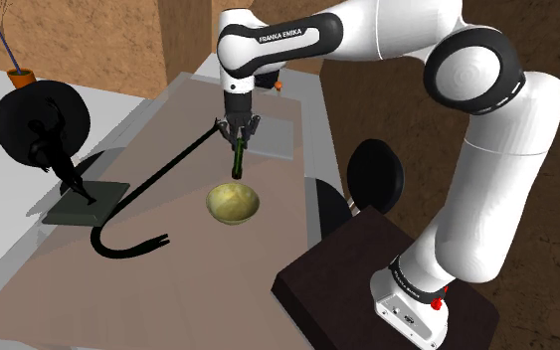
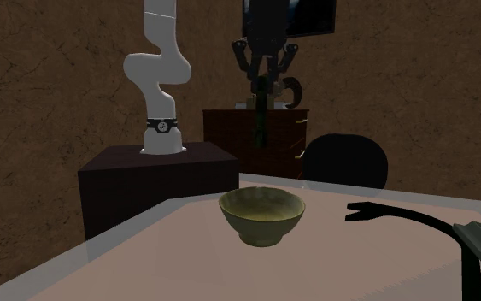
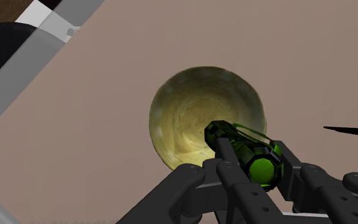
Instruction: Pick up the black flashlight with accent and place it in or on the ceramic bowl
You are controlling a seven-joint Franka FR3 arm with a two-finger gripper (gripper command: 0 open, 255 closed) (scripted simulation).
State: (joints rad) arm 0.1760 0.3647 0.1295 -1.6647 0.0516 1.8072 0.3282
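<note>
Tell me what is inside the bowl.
Nothing lies in the bowl: its yellowish inside is bare. The flashlight, clasped in the hand, hangs over it and hides part of its rim in the wrist view.

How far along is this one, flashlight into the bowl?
Pickup looks done: the end effector clasps the green-accented black flashlight, lifted off the table. In hand: it hangs above the yellowish bowl. Left: lower and release; the bowl is empty.
</note>
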